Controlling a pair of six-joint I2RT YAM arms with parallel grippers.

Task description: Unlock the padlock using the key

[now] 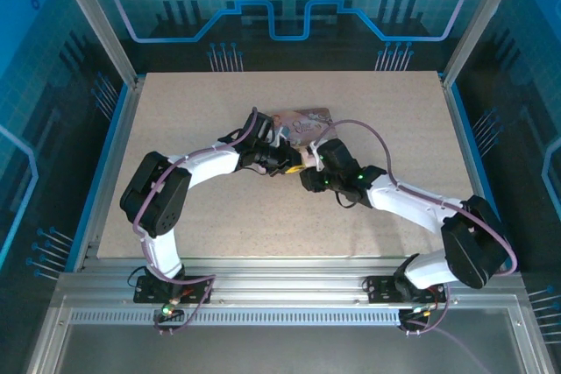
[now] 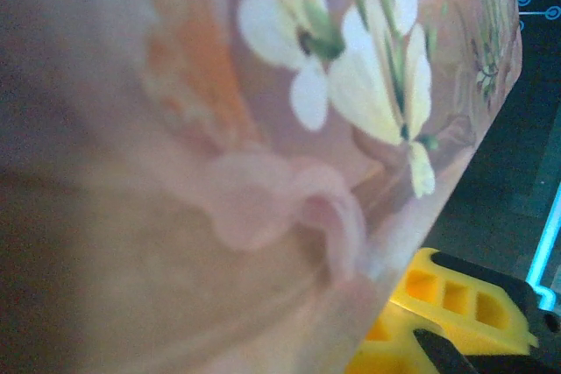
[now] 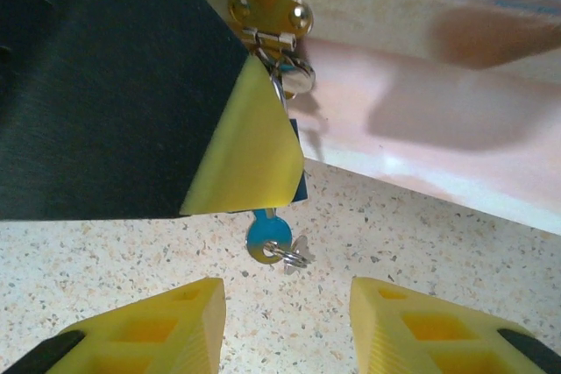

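Your right wrist camera gives you what the overhead cannot. The right pincer (image 3: 287, 321) stands released, its two yellow tips apart over bare bench (image 3: 114, 260) with nothing between them. Just ahead of it the key (image 3: 267, 236) shows a blue head and a small silver ring (image 3: 291, 257), and it points up toward the padlock (image 3: 300, 190). The padlock sits directly beyond the key, under the gold hasp (image 3: 267, 10) on the pink box (image 3: 421, 120).

The left pincer (image 1: 291, 165) is clenched on the padlock. One yellow tip lies flat over the lock's body, so you see a dark blue corner below that tip and a silvery loop above it. The key's blade is hidden behind the same tip, and you cannot tell how far it sits in the lock.

From overhead, both pincers meet at the near side of the box, and padlock and key are too small to pick out. The left wrist view is pressed close against the box's flowered print and is blurred. A yellow finger (image 2: 456, 304) sits in its bottom right corner; you cannot tell whose it is.
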